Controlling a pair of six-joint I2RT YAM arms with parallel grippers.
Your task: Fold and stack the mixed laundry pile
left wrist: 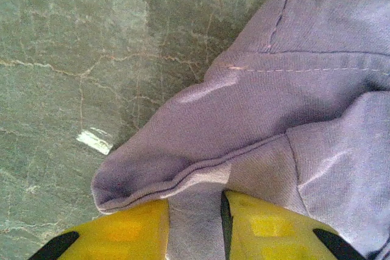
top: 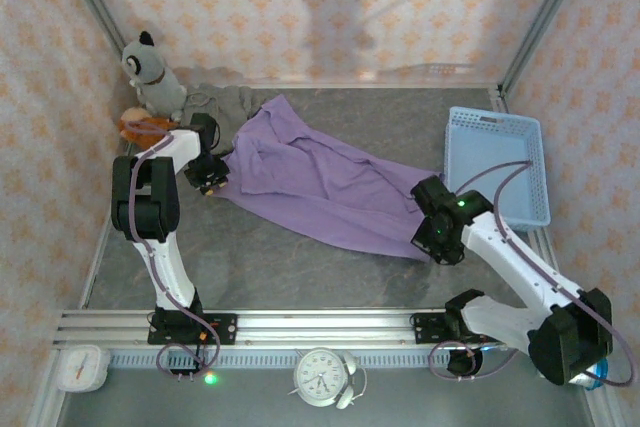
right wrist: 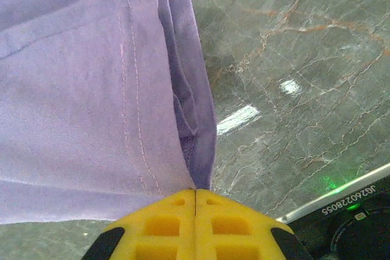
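Note:
The large lavender-purple garment [top: 320, 182] lies spread diagonally across the grey table. Behind its far left end sits the small taupe garment [top: 222, 102], bunched up. My left gripper [top: 210, 179] is at the lavender garment's left edge. In the left wrist view a fold of lavender cloth [left wrist: 292, 108] fills the gap between the yellow fingers [left wrist: 134, 232], but that gripper [left wrist: 195, 214] is not yet shut on it. My right gripper [top: 432, 237] is at the garment's near right corner. There its fingers [right wrist: 195, 196] are pressed together, pinching the hemmed edge of the cloth [right wrist: 79, 89].
A light blue slatted basket [top: 497, 162] stands at the right, close behind my right arm. A grey plush toy [top: 152, 67] and an orange one [top: 140, 125] sit at the back left by the wall. A clock [top: 325, 377] and a timer [top: 82, 367] lie in front of the rail.

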